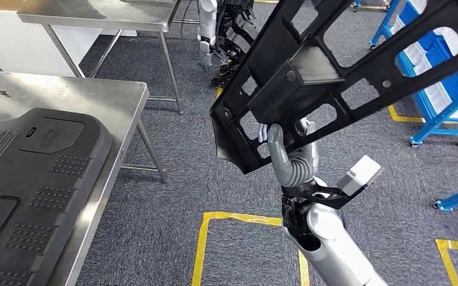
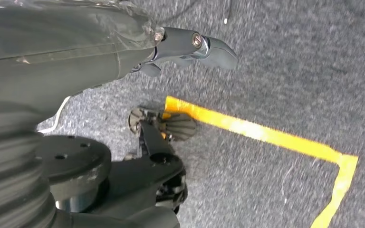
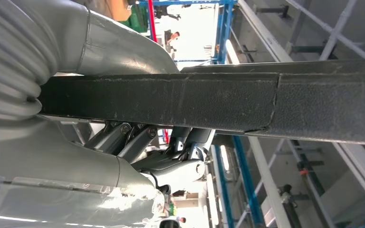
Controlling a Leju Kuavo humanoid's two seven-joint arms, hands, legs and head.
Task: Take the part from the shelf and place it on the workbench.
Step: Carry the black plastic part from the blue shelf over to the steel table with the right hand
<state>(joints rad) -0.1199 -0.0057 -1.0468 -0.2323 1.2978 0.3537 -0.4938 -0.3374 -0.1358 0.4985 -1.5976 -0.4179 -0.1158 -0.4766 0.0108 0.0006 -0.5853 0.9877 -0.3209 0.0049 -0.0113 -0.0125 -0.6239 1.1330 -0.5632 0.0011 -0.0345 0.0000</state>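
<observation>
The right hand (image 1: 277,149) grips the black frame part (image 1: 334,77) aloft, off the shelf but well short of the steel workbench (image 1: 104,95); the left hand (image 2: 190,45) hangs with nothing in it.

Grey carpet floor (image 1: 167,226), yellow tape lines (image 1: 201,244), steel tables (image 1: 95,15), blue racks (image 1: 447,89).

Honestly can't read any text, labels, brands or numbers on anything in these shots, nothing legible at all.
</observation>
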